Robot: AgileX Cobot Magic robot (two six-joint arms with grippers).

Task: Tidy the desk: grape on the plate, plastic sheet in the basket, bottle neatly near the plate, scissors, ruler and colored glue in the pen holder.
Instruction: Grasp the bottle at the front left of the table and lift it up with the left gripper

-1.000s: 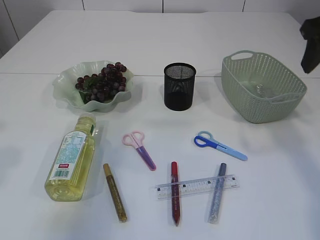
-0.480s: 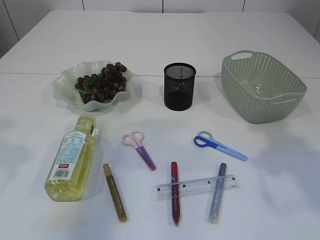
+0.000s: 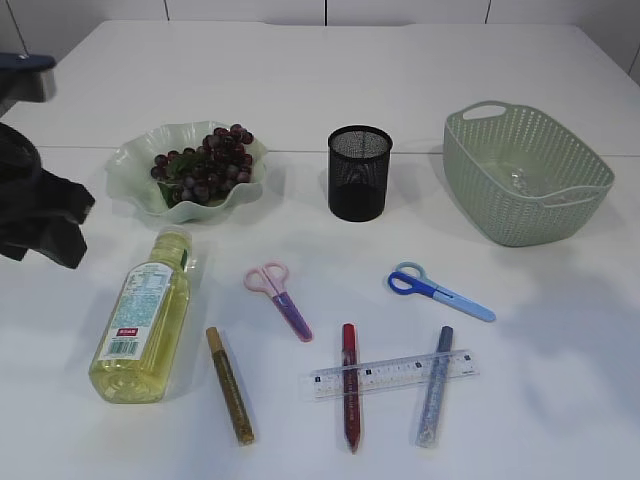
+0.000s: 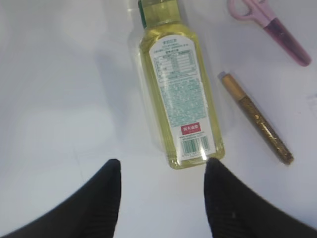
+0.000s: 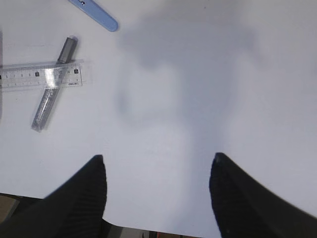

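The bottle (image 3: pixel 145 315) of yellow liquid lies on its side below the green plate (image 3: pixel 130 165), which holds the grape bunch (image 3: pixel 205 165). My left gripper (image 4: pixel 163 166) hovers open high up to the left of the bottle, holding nothing. Pink scissors (image 3: pixel 278 295), blue scissors (image 3: pixel 438 292), a clear ruler (image 3: pixel 393 373) and gold (image 3: pixel 230 385), red (image 3: pixel 350 385) and silver (image 3: pixel 435 385) glue sticks lie along the front. The ruler rests across the red and silver sticks. A clear plastic sheet (image 3: pixel 522 181) sits in the basket (image 3: pixel 525 175). My right gripper (image 5: pixel 158 156) is open over bare table.
The black mesh pen holder (image 3: pixel 359 172) stands between plate and basket. The left arm (image 3: pixel 40 210) is at the left edge, beside the plate. The right wrist view shows the table's near edge just behind the jaws, with the ruler end (image 5: pixel 42 74) at the far left.
The left arm has come into the exterior view at the left edge. The right arm, seen at the upper right a second ago, has left that view.
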